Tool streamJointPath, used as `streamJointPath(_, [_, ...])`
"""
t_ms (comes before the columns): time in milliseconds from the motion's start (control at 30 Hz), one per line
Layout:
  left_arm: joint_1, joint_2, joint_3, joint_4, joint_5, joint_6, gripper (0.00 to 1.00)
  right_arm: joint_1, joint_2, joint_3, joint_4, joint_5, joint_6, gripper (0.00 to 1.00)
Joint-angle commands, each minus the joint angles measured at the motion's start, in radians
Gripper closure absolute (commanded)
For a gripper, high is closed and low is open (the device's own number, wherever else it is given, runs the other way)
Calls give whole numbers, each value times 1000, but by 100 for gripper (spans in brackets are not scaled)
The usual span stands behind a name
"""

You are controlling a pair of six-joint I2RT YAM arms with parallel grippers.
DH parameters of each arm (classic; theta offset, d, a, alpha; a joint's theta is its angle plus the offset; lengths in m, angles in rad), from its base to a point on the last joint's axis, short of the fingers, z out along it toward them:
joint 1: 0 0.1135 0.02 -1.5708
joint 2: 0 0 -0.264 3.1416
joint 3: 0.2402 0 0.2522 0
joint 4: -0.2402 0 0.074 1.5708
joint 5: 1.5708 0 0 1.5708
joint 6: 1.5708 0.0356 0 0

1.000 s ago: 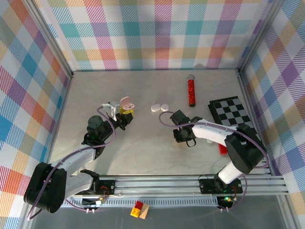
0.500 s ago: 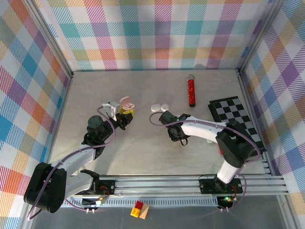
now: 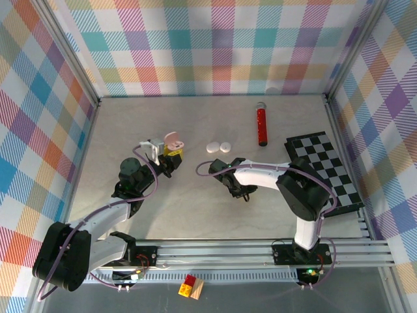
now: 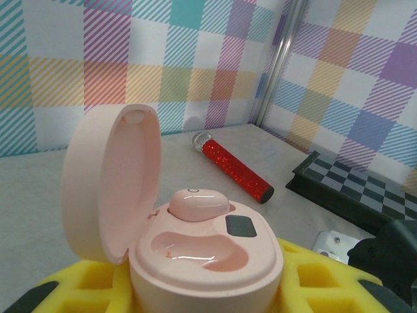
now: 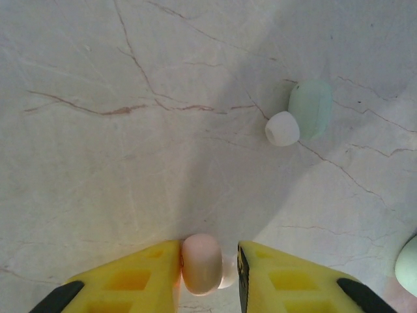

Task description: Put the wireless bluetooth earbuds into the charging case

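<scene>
A pale pink earbud (image 5: 201, 262) is sitting between the closing yellow fingers (image 5: 130, 280) of the right gripper (image 5: 208, 259) on the marbled table (image 5: 98, 163), while a 2nd earbud (image 4: 197, 203) is resting in the far slot of the open pink charging case (image 4: 202, 257). The left gripper (image 3: 172, 150) is squeezing that case from both sides, lid standing up, well to the left of the right gripper. Behind the case, 1 red glitter stick (image 4: 234, 171) and a checkered board (image 4: 352, 189) are lying on the table, and a small white piece (image 5: 282, 128) is touching a pale green pebble (image 5: 311, 105).
</scene>
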Motion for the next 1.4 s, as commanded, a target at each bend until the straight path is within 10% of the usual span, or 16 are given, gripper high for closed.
streamJointPath(0, [-9, -8, 32, 27, 8, 20, 66, 6, 19, 18, -39, 22, 6, 72])
streamJointPath(667, [-13, 10, 21, 53, 26, 27, 66, -3, -129, -44, 84, -49, -70, 81])
streamJointPath(1367, [-261, 230, 152, 96, -60, 246, 66, -249, -781, -304, 725, -841, 16, 82])
